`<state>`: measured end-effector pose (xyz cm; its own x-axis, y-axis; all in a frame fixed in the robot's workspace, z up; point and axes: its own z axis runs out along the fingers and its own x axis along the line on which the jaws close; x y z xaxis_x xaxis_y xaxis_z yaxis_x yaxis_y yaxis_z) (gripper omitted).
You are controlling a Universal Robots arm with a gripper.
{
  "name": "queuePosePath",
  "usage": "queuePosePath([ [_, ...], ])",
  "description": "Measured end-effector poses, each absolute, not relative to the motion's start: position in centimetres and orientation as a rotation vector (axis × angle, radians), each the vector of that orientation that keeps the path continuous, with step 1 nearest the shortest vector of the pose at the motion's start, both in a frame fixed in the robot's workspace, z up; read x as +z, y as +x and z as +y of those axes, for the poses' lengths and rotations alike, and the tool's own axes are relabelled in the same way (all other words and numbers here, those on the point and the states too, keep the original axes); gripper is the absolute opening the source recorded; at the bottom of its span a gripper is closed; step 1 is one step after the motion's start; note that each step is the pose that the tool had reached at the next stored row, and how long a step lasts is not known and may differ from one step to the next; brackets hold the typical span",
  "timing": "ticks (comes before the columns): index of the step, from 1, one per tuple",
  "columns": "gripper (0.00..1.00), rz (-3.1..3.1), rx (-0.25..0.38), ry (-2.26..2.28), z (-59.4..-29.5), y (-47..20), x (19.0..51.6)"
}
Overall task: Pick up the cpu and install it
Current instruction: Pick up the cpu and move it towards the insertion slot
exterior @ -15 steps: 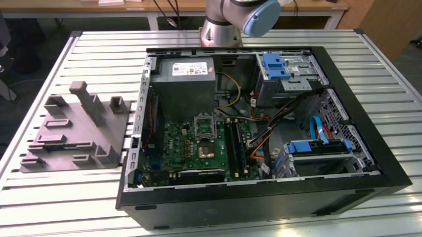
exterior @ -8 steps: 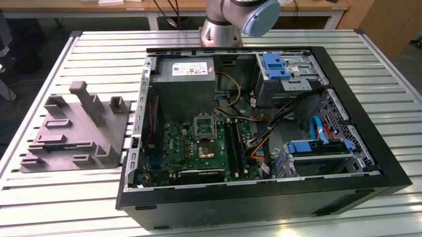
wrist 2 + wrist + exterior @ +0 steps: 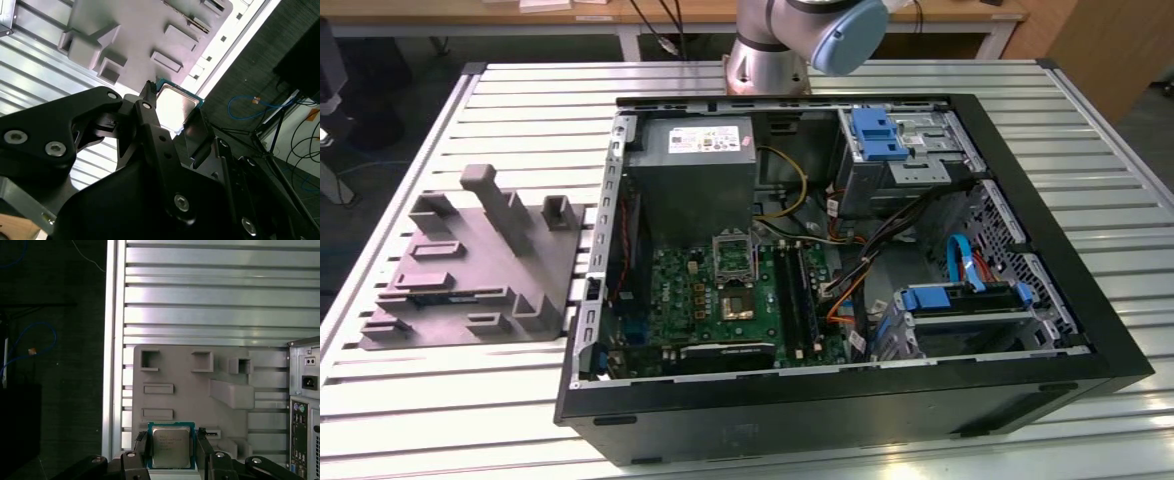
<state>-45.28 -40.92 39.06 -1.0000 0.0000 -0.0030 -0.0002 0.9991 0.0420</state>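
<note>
The cpu (image 3: 171,447) is a small flat square chip with a silvery metal top and a dark green rim. It sits between my two black fingers (image 3: 142,445) in both wrist views. My gripper (image 3: 171,449) is shut on the cpu (image 3: 176,102), one finger on each of two opposite edges. The chip hangs well above the grey moulded tray (image 3: 185,385) and near one edge of it. In the second wrist view my gripper (image 3: 172,107) reaches toward the tray (image 3: 135,35). The open computer case (image 3: 854,410) lies on the table with its green motherboard (image 3: 707,300) exposed.
The grey tray (image 3: 467,270) with upright posts stands at the exterior view's left of the case, on the slatted metal table (image 3: 454,400). Inside the case are a grey power supply (image 3: 700,170), cables and blue-fronted drive bays (image 3: 961,300). The case's rear panel (image 3: 302,410) borders the tray.
</note>
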Motion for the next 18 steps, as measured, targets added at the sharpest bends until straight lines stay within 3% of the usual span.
queuePosePath([
  [18, 0.47, 3.138, 0.066, 0.000, -40.92, -44.81, 39.07],
])
